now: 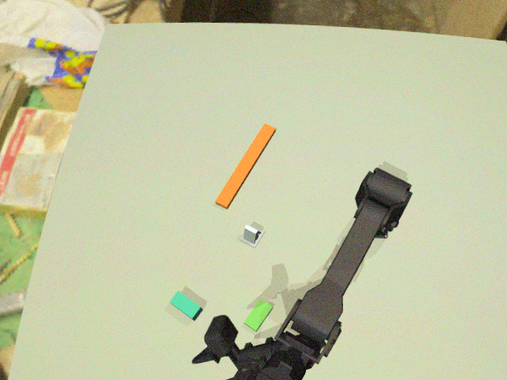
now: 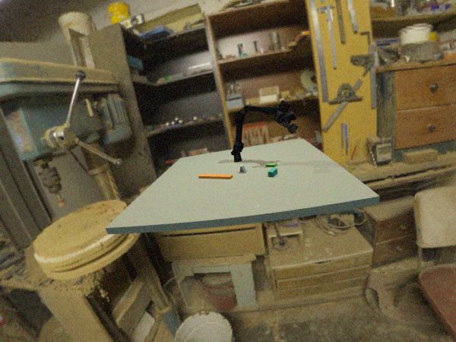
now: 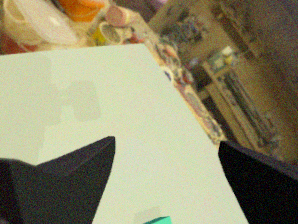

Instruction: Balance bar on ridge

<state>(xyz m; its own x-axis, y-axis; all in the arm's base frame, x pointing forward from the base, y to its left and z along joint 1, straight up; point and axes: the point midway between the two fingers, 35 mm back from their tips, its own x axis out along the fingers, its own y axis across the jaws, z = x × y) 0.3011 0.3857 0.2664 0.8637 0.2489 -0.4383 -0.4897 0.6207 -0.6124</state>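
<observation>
Pincer (image 3: 165, 165) open, high — teal block (image 1: 186, 305), green block (image 1: 258, 315) below.

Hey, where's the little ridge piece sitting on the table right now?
In the top view the ridge stands near the middle of the table, just off the near end of the orange bar, not touching it, with the teal block and green block closer to the camera.
</observation>
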